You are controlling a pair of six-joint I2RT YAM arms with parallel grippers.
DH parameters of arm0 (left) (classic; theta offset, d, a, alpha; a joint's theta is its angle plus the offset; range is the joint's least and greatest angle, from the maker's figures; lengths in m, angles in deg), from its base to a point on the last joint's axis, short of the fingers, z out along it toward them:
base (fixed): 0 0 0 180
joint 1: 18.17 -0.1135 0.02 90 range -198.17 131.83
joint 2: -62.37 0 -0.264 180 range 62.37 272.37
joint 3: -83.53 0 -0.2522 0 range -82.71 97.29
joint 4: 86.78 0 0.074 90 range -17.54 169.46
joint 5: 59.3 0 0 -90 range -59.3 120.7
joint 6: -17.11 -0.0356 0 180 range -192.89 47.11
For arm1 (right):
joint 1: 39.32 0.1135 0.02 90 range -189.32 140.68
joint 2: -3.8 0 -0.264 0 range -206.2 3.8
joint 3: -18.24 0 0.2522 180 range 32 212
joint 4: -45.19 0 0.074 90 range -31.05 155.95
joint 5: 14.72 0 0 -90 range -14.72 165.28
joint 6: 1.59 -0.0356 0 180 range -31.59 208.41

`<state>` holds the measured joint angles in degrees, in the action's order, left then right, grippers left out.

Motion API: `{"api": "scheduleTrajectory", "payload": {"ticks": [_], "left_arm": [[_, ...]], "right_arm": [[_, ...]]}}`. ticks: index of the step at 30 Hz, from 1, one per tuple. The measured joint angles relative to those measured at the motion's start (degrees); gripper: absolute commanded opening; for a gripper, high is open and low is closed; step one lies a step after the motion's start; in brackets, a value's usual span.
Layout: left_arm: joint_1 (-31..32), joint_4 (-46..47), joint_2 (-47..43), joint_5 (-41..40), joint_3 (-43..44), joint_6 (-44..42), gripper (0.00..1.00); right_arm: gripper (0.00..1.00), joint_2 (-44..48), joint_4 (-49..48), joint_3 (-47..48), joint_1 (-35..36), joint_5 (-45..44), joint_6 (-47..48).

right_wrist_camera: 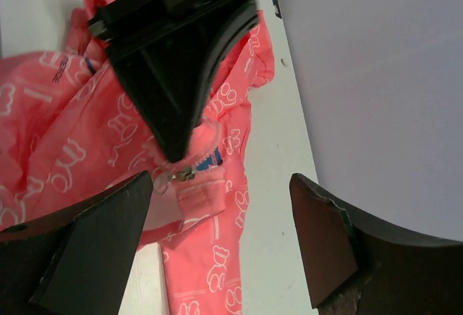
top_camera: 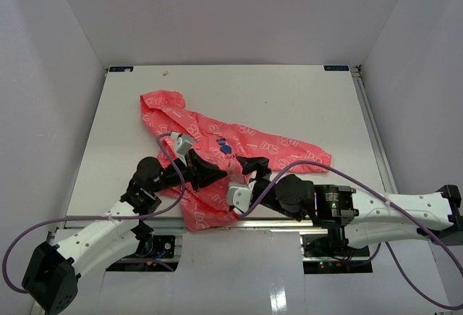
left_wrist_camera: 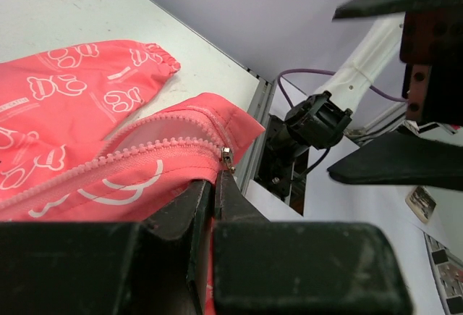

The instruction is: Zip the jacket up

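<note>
White table [top_camera: 289, 98] carries the coral-pink jacket [top_camera: 217, 141], which lies crumpled left of centre with its hood toward the far side and its hem reaching the near edge, where both arms meet over it. The left gripper [left_wrist_camera: 217, 185] has its fingers pressed together on the hem fabric just under the zip [left_wrist_camera: 130, 166]. The right gripper [right_wrist_camera: 221, 181] hangs beside it with fingers wide apart and nothing between them. The slider [left_wrist_camera: 226, 157] sits at the hem end of the teeth, so the closing appears barely begun, with almost the whole run up to the collar left. Whether the two rows are already joined at the slider cannot be told
</note>
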<state>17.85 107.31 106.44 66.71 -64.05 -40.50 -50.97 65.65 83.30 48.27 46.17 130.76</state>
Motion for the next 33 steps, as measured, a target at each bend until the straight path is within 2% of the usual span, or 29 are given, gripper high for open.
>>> {"api": "scheduleTrajectory", "payload": {"ticks": [5, 9, 13, 23, 33], "left_arm": [[-0.2, -0.5, 0.0, 2.0, 0.3, 0.8, 0.00], [-0.2, -0.5, 0.0, 3.2, 0.4, 1.3, 0.00], [-0.3, -0.7, 0.3, 3.8, 0.9, 1.6, 0.00], [-0.3, -1.3, 0.3, 3.9, 1.0, 1.9, 0.00], [-0.3, -0.4, 1.4, 4.4, 1.0, 2.6, 0.00]], "right_arm": [[0.83, -0.2, 1.3, -1.2, 4.5, -7.0, 3.2], [0.80, 1.1, -2.7, -5.9, 8.4, -10.7, 6.8], [0.78, 0.7, -5.5, -10.5, 8.9, -12.5, 10.5], [0.73, -0.8, -15.8, -14.4, 10.7, -17.4, 18.3], [0.74, -2.0, -22.1, -17.1, 12.8, -21.2, 22.8]]}}
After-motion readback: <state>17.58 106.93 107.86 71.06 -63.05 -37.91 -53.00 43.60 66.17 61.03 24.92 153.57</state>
